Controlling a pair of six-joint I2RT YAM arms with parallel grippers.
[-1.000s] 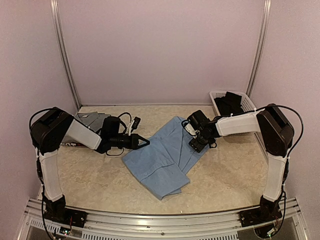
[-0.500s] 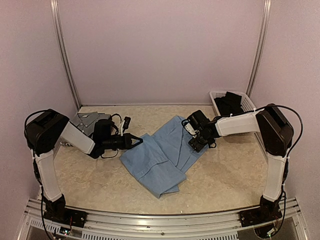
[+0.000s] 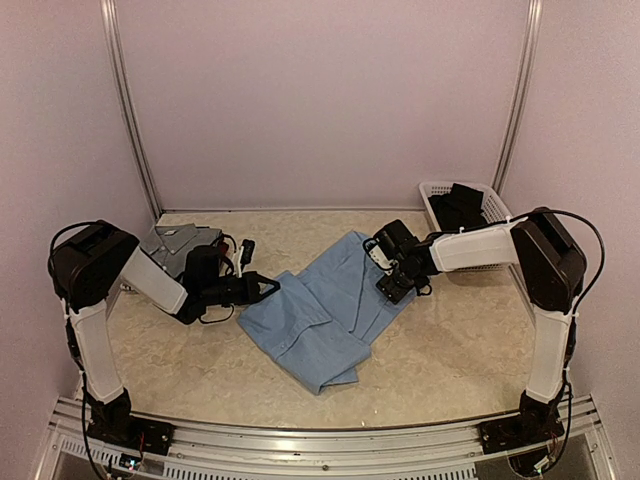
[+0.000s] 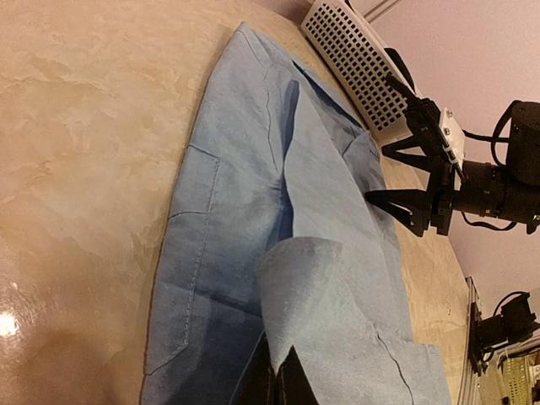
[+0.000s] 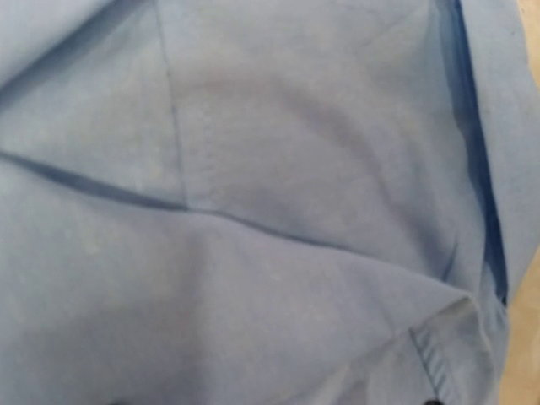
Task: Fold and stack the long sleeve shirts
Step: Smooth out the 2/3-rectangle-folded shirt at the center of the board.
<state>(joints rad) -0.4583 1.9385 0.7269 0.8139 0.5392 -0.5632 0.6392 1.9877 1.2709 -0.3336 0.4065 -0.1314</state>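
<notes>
The left fingers (image 4: 274, 381) are clenched on a raised flap at the left edge of the large light blue collared cloth shirt (image 3: 320, 320), which spreads away from them to the right over the marbled beige bench (image 3: 450, 350). Its long axis runs diagonally from near centre to far right. There the right fingers (image 3: 393, 284) hang spread apart low over the cloth, grasping nothing.

No text, labels, brands or numbers legible, light blue shirt (image 3: 312, 328) included
</notes>
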